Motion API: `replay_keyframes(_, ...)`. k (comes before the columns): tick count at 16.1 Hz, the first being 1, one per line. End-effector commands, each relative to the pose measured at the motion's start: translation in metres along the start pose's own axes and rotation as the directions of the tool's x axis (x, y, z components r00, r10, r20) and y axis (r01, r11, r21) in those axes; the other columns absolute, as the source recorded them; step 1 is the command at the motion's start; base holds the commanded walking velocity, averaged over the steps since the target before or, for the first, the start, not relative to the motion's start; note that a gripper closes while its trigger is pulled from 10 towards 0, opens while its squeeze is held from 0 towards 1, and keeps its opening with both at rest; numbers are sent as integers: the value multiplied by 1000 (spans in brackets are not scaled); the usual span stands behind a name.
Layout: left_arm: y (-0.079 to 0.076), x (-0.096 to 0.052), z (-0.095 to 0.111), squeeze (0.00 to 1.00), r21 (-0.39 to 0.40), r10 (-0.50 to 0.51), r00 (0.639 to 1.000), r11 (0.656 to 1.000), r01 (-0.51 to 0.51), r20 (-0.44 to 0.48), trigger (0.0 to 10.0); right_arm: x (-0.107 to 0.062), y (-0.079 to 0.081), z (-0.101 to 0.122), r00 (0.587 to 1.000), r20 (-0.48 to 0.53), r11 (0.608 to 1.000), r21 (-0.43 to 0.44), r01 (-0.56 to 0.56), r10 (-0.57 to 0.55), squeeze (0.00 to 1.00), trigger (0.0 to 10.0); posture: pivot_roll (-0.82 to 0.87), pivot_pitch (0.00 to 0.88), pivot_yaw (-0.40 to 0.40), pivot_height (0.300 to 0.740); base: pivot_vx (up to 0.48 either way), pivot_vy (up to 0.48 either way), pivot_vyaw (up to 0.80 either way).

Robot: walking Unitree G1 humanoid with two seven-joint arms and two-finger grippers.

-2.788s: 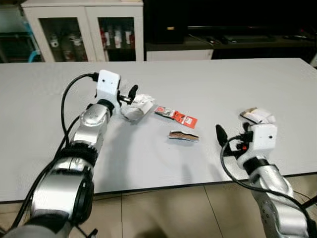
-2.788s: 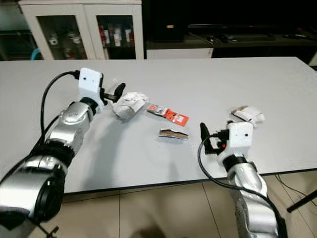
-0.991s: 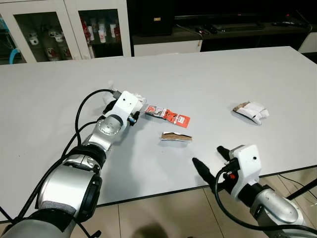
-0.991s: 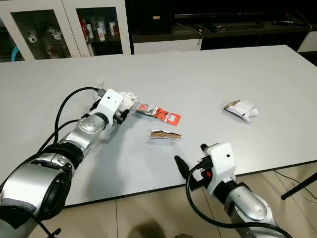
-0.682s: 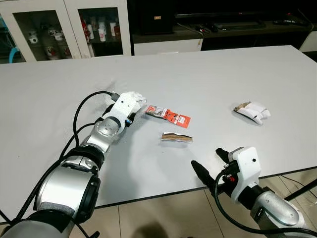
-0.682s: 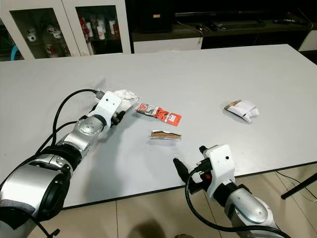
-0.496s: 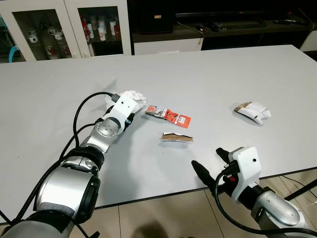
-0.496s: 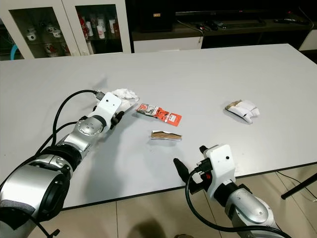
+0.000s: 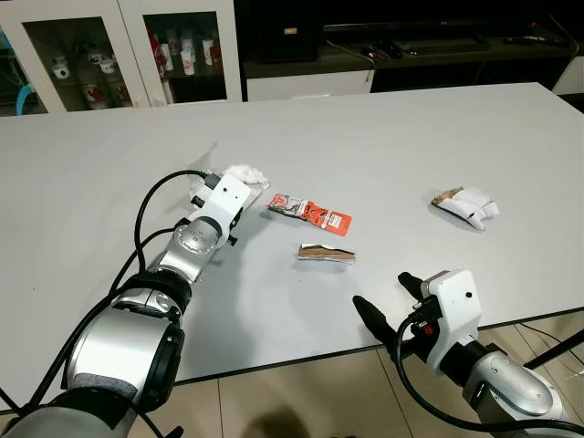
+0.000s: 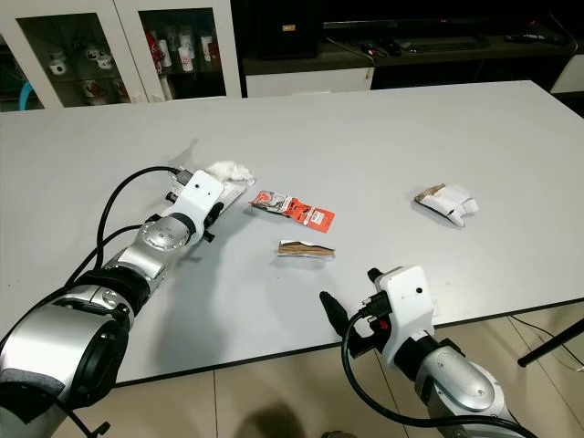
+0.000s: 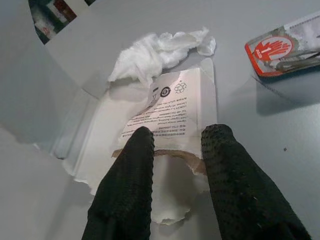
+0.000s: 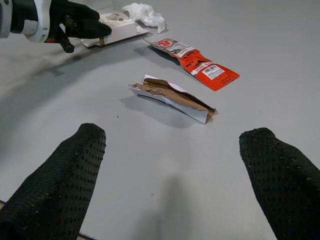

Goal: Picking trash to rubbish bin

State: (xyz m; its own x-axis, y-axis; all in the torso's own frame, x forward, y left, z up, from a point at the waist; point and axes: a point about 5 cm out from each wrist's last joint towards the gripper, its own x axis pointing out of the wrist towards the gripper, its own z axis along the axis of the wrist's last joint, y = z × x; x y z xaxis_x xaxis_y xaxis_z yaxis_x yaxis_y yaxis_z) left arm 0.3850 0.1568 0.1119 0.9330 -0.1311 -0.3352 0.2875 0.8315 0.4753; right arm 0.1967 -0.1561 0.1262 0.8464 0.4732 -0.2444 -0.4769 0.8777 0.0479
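torn white carton [image 11: 172, 112] lies flat on the table [image 9: 411, 146] between the left gripper [image 11: 172, 150] fingertips, jaws parted, not gripping | right gripper [image 12: 172, 150] spread wide at near table edge | open tabletop beyond

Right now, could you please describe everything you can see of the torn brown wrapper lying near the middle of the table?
The torn brown wrapper is a small, flattened packet, brown on its ripped upper face and white beneath and along its edges. It looks like torn cardboard, crumpled and split open. It lies flat on the grey table, just nearer the robot than the red packet but apart from it. Nothing touches it; the open right claw faces it from the table's near edge.
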Motion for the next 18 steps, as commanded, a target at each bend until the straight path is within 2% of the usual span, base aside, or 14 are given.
replay_keyframes(1,2,-1,-6,0,-9,11,1000,1000,-11,-19,0,1,2,1,1000,3,1000,-8,-12,12,0,10000,-387,22,15,740,0,0,0)
replay_keyframes(3,6,-2,-7,0,-27,38,999,999,-39,-13,0,2,2,1,1000,6,1000,-8,-12,12,0,10000,-381,20,14,740,0,0,0)
replay_keyframes(6,17,-3,-4,0,-96,94,995,991,-91,22,0,7,1,2,1000,25,1000,-7,-3,3,0,10000,-356,12,14,740,0,0,0)
replay_keyframes(8,25,-5,3,0,-159,142,986,979,-126,91,0,11,0,4,999,42,1000,-6,3,-3,0,10000,-335,4,10,740,0,0,0)
replay_keyframes(9,31,-7,13,0,-250,183,967,959,-135,176,0,15,0,5,999,54,1000,-4,0,0,0,10000,-319,1,2,740,0,0,0)
replay_keyframes(10,33,-7,15,0,-282,197,959,950,-136,201,0,16,0,6,998,57,1000,-3,-1,1,0,10000,-315,0,0,740,0,0,0)
replay_keyframes(12,51,-18,26,0,-501,309,885,859,-103,349,0,25,2,7,996,83,1000,9,-16,15,0,10000,-259,0,-21,740,0,0,0)
replay_keyframes(13,60,-24,28,0,-579,356,845,812,-68,399,0,30,4,8,995,97,1000,22,-22,20,0,10000,-211,0,-35,740,0,0,0)
replay_keyframes(14,69,-38,27,0,-646,415,789,763,-30,453,0,38,4,8,993,112,999,30,-32,29,0,10000,-182,0,-46,740,0,0,0)
replay_keyframes(15,72,-48,23,0,-651,423,767,759,-9,482,0,45,5,8,992,122,999,36,-38,33,0,10000,-141,0,-57,740,0,0,0)
replay_keyframes(17,63,-63,14,0,-553,369,773,833,-28,517,0,57,6,9,989,143,998,38,-44,38,0,10000,-89,0,-58,740,0,0,0)
replay_keyframes(18,58,-71,4,0,-546,361,786,837,-36,502,0,65,8,10,987,154,999,29,-41,36,0,10000,-76,0,-60,740,0,0,0)
